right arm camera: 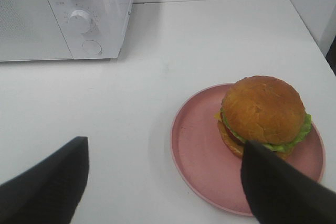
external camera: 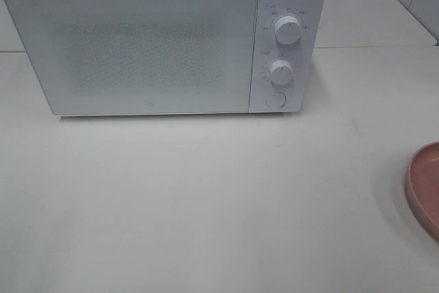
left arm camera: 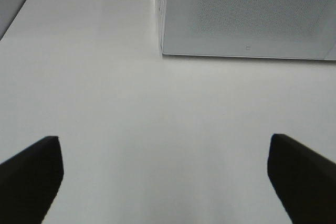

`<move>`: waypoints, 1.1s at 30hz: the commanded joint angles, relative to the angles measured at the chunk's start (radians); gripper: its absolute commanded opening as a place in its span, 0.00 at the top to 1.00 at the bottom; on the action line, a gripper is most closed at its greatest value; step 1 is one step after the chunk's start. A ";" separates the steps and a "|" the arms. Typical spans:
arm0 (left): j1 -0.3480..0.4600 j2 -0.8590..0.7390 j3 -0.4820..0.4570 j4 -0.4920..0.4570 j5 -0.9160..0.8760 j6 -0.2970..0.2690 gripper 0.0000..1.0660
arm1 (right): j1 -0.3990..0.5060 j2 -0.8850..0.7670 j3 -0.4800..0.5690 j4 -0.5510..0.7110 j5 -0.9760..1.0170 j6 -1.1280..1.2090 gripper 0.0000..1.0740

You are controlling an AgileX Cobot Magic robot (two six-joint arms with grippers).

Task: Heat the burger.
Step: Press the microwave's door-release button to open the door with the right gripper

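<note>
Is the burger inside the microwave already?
No, the burger sits on the pink plate, out on the tabletop and apart from the microwave.

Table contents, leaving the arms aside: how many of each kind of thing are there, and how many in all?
microwave: 1
pink plate: 1
burger: 1
Total: 3
</note>
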 commanded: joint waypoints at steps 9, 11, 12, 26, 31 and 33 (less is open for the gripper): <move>0.000 -0.017 0.003 -0.007 -0.011 0.000 0.08 | -0.004 -0.026 0.001 -0.004 -0.010 -0.001 0.29; 0.000 -0.017 0.003 -0.007 -0.011 0.000 0.08 | -0.004 -0.026 0.001 -0.004 -0.010 -0.001 0.29; 0.000 -0.017 0.003 -0.007 -0.011 0.000 0.08 | -0.004 -0.026 0.001 -0.004 -0.010 -0.001 0.29; 0.000 -0.017 0.003 -0.007 -0.011 0.000 0.08 | -0.004 0.025 -0.029 -0.008 -0.089 -0.001 0.29; 0.000 -0.017 0.003 -0.007 -0.011 0.000 0.08 | -0.004 0.100 -0.024 -0.008 -0.164 -0.001 0.29; 0.000 -0.017 0.003 -0.007 -0.011 0.000 0.08 | -0.004 0.112 -0.020 -0.008 -0.179 -0.001 0.29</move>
